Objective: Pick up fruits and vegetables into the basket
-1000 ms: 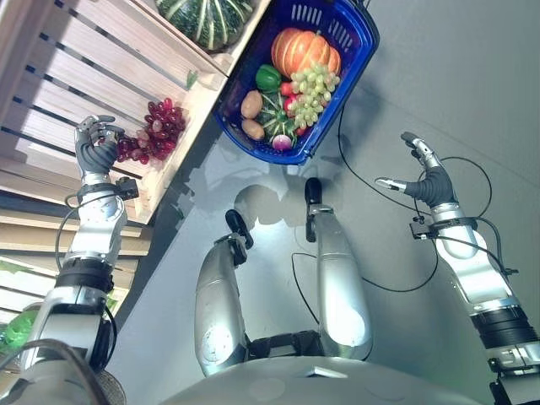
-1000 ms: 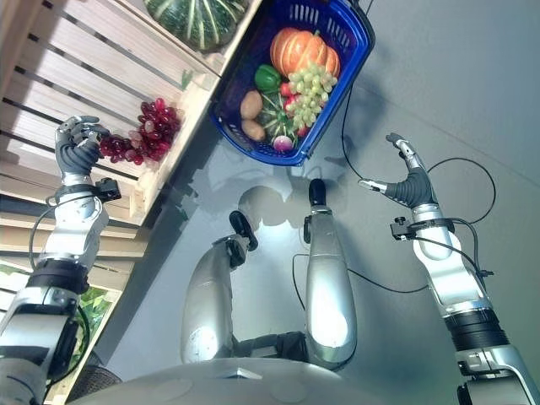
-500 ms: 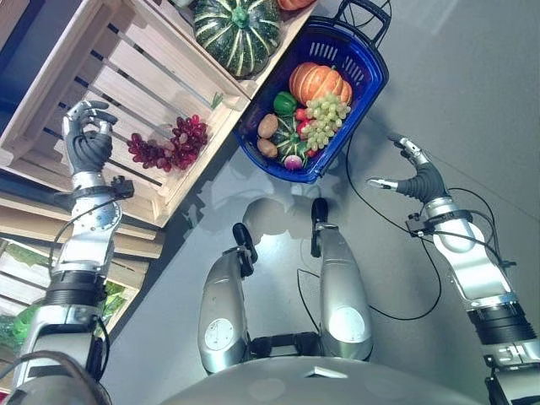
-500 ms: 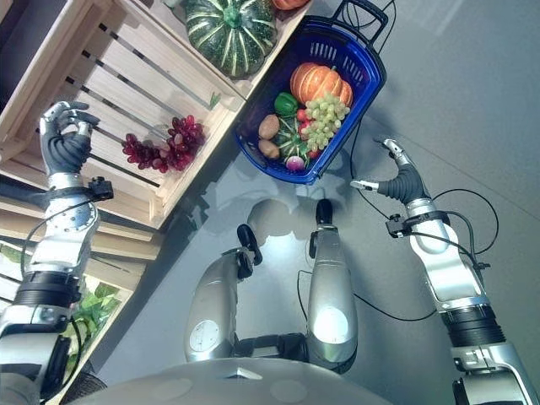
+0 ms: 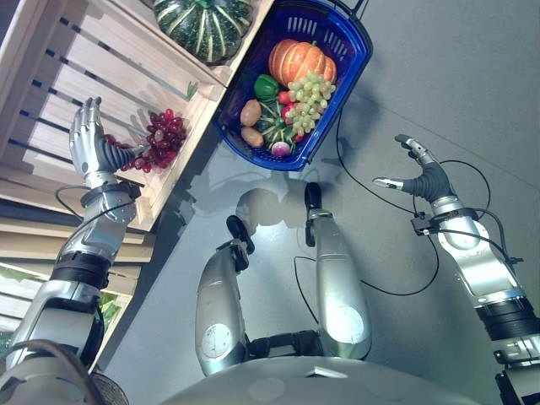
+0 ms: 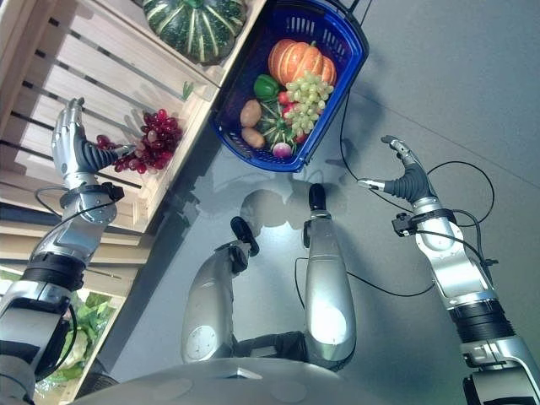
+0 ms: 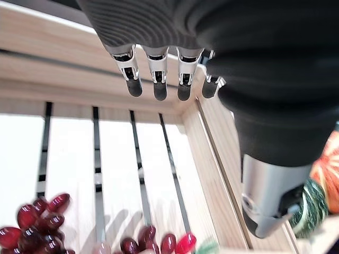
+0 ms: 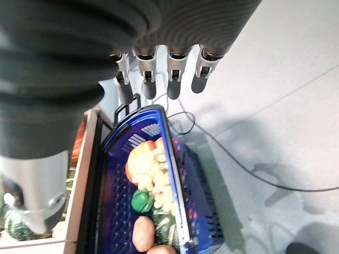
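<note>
Your left hand (image 5: 94,145) was over the slatted wooden crate (image 5: 51,93), fingers straight and spread, thumb pointing toward the red grapes (image 5: 152,139). It held nothing. The grapes lay on the crate slats just beside the thumb; contact could not be told from the eye views. In the left wrist view the fingers (image 7: 159,84) hung straight above the slats, with the grapes (image 7: 37,225) apart from them.

The blue basket (image 5: 354,51) stood on the grey floor (image 5: 456,76), right against the crate's corner. It held an orange pumpkin (image 5: 297,59), green grapes (image 5: 309,93), a green pepper (image 5: 266,86), two potatoes (image 5: 251,111) and a small striped squash (image 5: 273,120).

A big green striped pumpkin (image 5: 202,21) sat in the next crate section, beside the basket.

Your right hand (image 5: 422,173) was over the bare floor, well apart from the basket, fingers relaxed and parted, empty. The right wrist view showed its fingers (image 8: 175,79) straight, the basket (image 8: 114,180) past them.
</note>
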{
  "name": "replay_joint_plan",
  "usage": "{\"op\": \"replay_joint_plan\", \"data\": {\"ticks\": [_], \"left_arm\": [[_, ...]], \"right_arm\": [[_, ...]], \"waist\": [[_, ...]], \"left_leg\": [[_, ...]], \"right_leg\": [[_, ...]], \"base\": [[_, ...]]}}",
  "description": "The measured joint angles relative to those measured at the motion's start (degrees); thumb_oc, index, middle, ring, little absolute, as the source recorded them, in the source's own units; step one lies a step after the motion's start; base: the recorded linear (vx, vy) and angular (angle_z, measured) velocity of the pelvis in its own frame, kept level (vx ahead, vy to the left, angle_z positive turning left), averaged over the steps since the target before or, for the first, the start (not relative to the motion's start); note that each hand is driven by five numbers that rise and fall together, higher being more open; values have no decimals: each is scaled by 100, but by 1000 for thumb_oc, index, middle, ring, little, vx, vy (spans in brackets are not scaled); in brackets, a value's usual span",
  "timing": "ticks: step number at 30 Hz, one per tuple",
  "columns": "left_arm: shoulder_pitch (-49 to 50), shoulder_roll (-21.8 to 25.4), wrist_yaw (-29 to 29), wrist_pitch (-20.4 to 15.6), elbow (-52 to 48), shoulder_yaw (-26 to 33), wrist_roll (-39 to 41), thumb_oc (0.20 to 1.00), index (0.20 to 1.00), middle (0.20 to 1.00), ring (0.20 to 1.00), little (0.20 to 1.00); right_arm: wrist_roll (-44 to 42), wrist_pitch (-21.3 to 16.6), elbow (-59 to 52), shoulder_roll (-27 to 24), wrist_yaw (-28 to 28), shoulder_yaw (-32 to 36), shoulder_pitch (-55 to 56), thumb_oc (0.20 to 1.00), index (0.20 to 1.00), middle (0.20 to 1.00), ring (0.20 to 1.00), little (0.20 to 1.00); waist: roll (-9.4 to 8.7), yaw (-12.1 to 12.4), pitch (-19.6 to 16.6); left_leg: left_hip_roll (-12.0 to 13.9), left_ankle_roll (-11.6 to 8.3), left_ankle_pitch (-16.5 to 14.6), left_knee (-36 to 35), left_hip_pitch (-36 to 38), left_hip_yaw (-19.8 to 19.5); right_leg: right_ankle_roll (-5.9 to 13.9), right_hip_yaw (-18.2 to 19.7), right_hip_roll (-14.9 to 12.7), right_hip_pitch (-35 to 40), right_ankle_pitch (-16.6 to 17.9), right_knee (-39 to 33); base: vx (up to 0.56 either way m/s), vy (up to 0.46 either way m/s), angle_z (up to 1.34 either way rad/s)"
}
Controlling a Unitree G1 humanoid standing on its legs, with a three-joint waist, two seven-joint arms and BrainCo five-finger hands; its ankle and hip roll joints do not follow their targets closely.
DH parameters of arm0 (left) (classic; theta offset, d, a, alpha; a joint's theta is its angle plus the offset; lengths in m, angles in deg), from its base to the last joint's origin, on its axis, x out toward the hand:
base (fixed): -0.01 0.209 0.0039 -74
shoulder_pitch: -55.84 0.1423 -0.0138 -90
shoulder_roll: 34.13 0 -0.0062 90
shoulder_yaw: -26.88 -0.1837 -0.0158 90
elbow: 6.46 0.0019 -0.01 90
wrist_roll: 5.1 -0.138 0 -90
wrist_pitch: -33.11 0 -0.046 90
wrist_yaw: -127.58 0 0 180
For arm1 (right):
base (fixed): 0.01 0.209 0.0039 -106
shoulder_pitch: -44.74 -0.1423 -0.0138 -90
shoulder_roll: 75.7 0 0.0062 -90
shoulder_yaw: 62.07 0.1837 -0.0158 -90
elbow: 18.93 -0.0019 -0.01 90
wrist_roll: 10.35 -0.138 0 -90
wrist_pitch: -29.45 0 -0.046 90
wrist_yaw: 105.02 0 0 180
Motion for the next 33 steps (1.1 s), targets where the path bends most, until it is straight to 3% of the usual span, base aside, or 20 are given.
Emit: {"op": "replay_joint_plan", "data": {"ticks": [3, 9, 15, 20, 28, 33], "left_arm": [[-341, -179, 145, -3, 409, -44, 161, 1000, 1000, 1000, 1000, 1000], [-744, -586, 599, -76, 733, -90, 1255, 1000, 1000, 1000, 1000, 1000], [-1191, -625, 618, -157, 987, -64, 2090, 1000, 1000, 1000, 1000, 1000], [-1577, -625, 381, -81, 1496, -13, 2474, 1000, 1000, 1000, 1000, 1000], [-2214, -421, -158, 345, 1933, 24, 2570, 1000, 1000, 1000, 1000, 1000], [-2228, -409, -277, 328, 2043, 85, 3000, 1000, 1000, 1000, 1000, 1000]], "right_arm": [[-86, -42, 108, 3, 126, -107, -97, 1000, 1000, 1000, 1000, 1000], [-94, 52, 147, 17, 302, -244, -130, 1000, 1000, 1000, 1000, 1000], [-115, 75, 235, 23, 425, -292, -218, 1000, 1000, 1000, 1000, 1000], [-210, 103, 323, 15, 521, -299, -357, 1000, 1000, 1000, 1000, 1000], [-330, 92, 506, 13, 650, -393, -526, 1000, 1000, 1000, 1000, 1000], [-475, 62, 549, 15, 769, -399, -535, 1000, 1000, 1000, 1000, 1000]], "waist": [[-4, -60, 4], [-4, -227, 4], [-6, -274, 4], [-13, -399, 2], [-22, -441, 6], [-32, -458, 2]], "left_leg": [[3, 14, -14, 150, -260, 32], [35, 35, -114, 377, -669, 75], [110, 37, -152, 584, -1141, 86], [126, 42, -161, 661, -1405, 91], [203, 26, -191, 880, -1865, 20], [202, 28, -191, 975, -2064, -102]], "right_leg": [[-9, 64, 6, -287, 6, 111], [-30, 158, 25, -701, 23, 244], [-39, 223, 93, -1172, 25, 429], [-16, 262, 100, -1456, 6, 515], [-73, 248, 133, -1857, 38, 640], [-67, 150, 103, -1964, 7, 697]], "base": [[14, 23, -6], [5, 8, -6], [-4, -7, -3], [0, 0, 0], [0, 0, 0], [-7, -16, 7]]}}
